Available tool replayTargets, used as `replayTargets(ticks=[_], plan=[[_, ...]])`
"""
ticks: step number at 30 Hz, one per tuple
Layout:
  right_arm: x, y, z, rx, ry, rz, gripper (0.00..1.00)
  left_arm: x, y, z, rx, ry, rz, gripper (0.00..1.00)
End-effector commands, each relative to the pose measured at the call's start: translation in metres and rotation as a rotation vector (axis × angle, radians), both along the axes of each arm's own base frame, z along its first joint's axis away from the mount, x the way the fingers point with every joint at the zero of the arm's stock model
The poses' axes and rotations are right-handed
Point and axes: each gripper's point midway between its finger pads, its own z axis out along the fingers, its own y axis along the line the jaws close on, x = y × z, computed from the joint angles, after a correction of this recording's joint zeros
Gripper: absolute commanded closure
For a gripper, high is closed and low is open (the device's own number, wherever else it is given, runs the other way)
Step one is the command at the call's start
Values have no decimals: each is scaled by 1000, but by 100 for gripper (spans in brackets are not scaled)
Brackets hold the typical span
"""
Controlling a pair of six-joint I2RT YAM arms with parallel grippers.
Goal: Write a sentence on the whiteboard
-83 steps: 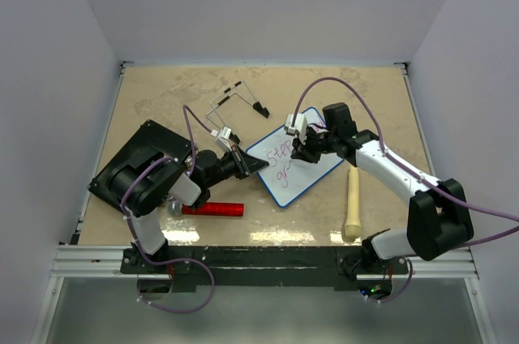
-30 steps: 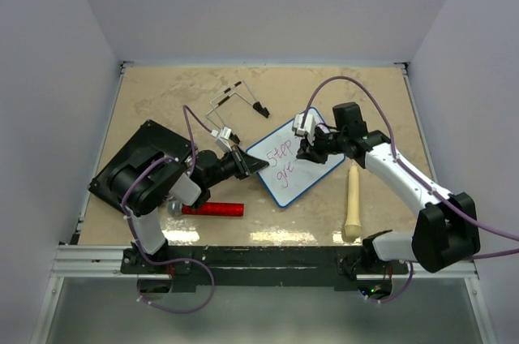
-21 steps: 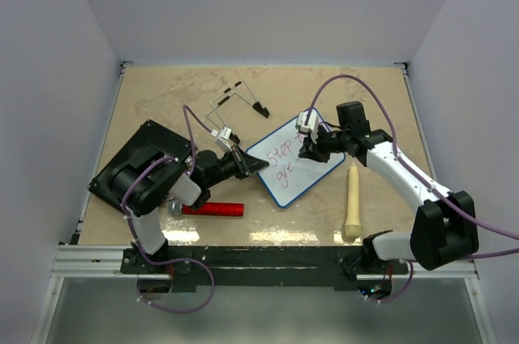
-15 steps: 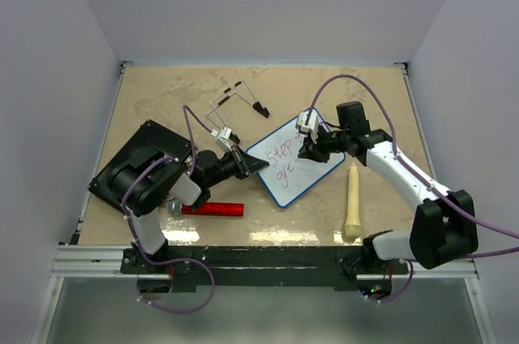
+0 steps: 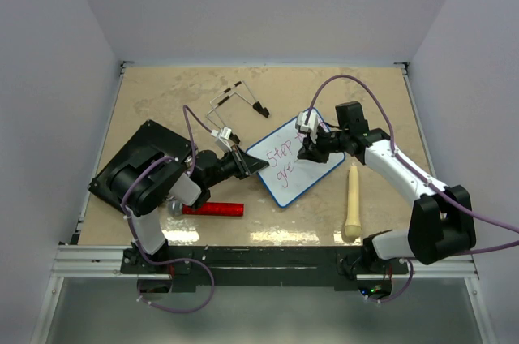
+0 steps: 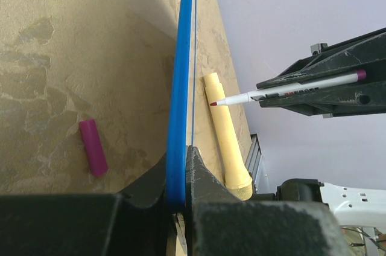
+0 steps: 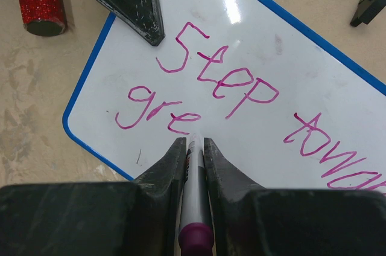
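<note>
The whiteboard point(image 5: 293, 161) lies tilted in the middle of the table, white with a blue rim. My left gripper point(image 5: 253, 164) is shut on its near-left edge; the left wrist view shows the jaws point(image 6: 180, 159) clamped on the blue rim point(image 6: 181, 75). The sentence point(image 7: 229, 81) reads "Step towa" on the top line and "gre" below, in purple-pink. My right gripper point(image 5: 312, 148) is shut on a marker point(image 7: 194, 208), tip down just right of "gre". In the left wrist view the marker point(image 6: 289, 90) tip stands a little off the board.
A black slab point(image 5: 146, 137) lies at the left under my left arm. A red glitter cylinder point(image 5: 212, 209) lies in front of the board, a cream wooden pestle point(image 5: 352, 202) to its right, a wire stand point(image 5: 239, 99) behind it. A purple cap point(image 6: 93, 146) lies on the table.
My right gripper has shifted slightly right along the second line with the marker. The left gripper and board have not moved.
</note>
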Motion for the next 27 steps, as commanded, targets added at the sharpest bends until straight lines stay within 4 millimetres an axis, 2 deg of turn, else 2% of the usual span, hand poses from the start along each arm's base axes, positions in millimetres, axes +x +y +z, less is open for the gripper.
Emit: replayTargets(ticks=[1, 9, 27], plan=[[7, 2, 0, 17, -14, -7, 100, -1, -5, 51, -119, -214, -28, 100], [13, 1, -9, 2, 9, -32, 100, 0, -5, 50, -117, -214, -28, 100], [24, -2, -13, -10, -3, -90, 100, -1, -6, 50, -118, -215, -29, 100]])
